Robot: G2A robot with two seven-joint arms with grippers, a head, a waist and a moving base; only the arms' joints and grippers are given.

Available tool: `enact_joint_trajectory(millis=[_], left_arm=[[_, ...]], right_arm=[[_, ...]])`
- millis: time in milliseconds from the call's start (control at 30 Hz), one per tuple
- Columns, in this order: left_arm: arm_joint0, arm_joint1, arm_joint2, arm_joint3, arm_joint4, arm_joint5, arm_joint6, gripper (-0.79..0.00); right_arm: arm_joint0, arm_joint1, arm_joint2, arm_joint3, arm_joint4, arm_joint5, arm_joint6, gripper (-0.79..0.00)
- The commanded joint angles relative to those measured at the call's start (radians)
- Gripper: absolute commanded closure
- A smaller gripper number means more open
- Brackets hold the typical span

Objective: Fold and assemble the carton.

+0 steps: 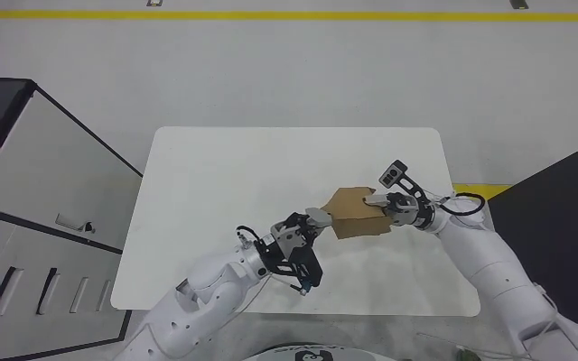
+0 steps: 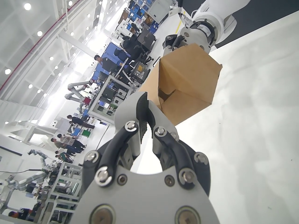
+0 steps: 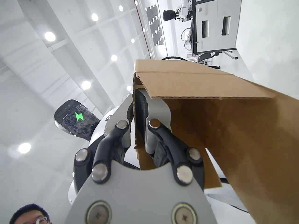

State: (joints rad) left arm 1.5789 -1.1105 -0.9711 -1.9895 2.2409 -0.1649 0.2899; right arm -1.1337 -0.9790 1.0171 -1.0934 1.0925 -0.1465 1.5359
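Holding the carton at 3 o'clock of the table, the right gripper clamps one wall. The left gripper, clenched empty at its 9 o'clock, should next fold its open end inward.

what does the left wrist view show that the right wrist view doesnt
Left wrist view: the shut left gripper at the open end of the carton, a folded flap visible inside it, and the white table alongside.
Right wrist view: the right gripper clamped on a carton wall, one finger inside and one outside, with a drawer cabinet beyond.
Both: the brown carton itself.
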Motion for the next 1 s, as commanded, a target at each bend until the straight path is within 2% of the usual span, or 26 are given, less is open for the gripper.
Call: enact_joint_trajectory(millis=[0, 567, 833, 967], left_arm=[[-0.002, 0.0, 0.005, 0.002, 0.001, -0.005, 0.003, 0.0], [-0.026, -0.002, 0.027, 0.028, 0.022, -0.065, -0.026, 0.0], [-0.024, -0.003, 0.022, 0.033, 0.012, -0.053, -0.041, 0.0], [-0.024, -0.003, 0.024, 0.034, 0.011, -0.056, -0.047, 0.0]], right_arm=[[0.001, 0.0, -0.003, -0.002, -0.003, 0.005, 0.0, 0.0], [0.016, 0.001, -0.024, -0.005, -0.066, -0.014, 0.0, 0.0], [0.016, 0.001, -0.024, -0.006, -0.065, -0.015, 0.0, 0.0], [-0.003, 0.002, -0.014, -0.041, -0.096, -0.024, -0.046, 0.0]])
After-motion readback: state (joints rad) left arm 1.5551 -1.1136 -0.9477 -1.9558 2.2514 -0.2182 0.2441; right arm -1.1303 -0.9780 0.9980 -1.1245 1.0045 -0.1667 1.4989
